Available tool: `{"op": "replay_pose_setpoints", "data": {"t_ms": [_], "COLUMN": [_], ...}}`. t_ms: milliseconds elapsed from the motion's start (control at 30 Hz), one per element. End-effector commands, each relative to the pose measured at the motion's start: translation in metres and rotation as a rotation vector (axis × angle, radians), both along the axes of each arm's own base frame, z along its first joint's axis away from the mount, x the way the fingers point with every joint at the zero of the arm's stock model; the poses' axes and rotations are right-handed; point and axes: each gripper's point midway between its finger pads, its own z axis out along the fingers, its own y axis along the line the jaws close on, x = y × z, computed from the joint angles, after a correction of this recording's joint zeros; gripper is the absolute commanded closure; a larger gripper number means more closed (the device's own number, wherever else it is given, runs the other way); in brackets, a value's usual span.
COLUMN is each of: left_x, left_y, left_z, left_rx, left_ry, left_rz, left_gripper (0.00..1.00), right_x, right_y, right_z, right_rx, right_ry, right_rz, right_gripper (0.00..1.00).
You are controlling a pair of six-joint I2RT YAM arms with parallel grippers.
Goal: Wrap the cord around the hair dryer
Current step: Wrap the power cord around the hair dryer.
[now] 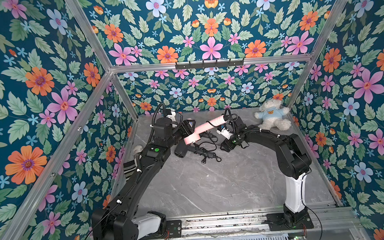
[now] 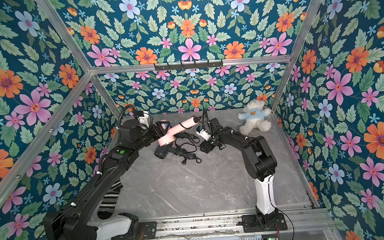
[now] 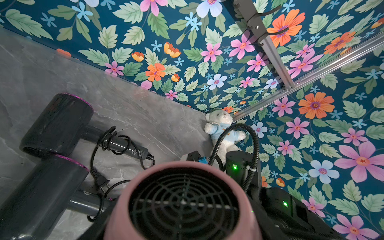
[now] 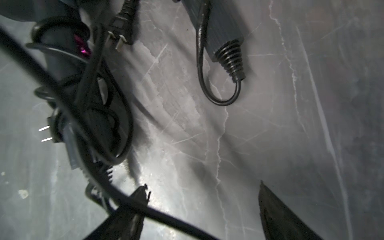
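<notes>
A pink hair dryer is held off the table, its handle slanting up towards the right arm. My left gripper is shut on the dryer's head; in the left wrist view its pink rim and black grille hide the fingers. The black cord loops at the handle's end and drops towards my right gripper. In the right wrist view the right gripper stands open above the table, and the cord runs slantwise across one finger.
Two dark grey hair dryers lie under the pink one with their cords and plugs tangled on the marble table. A white teddy bear sits in the back right corner. A striped cloth lies by the left arm.
</notes>
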Motion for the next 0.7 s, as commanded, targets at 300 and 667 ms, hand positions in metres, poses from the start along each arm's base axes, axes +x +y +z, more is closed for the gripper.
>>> {"op": "replay_pose_setpoints", "data": {"t_ms": [300,667], "left_x": [0.007,0.044], "left_y": [0.017,0.109], "left_z": [0.019,0.016], "left_rx": [-0.053,0.132], "left_ry": [-0.062,-0.125], "left_rz": [0.111,0.627], "left_gripper": [1.00,1.00], "right_x": [-0.019,-0.124], "right_y": [-0.010,-0.007], "right_z": [0.003,0.078], "right_rx": [0.014,-0.094], "right_ry": [0.044,0.004], "right_rz": [-0.036,0.041], "right_gripper": [1.00,1.00]}}
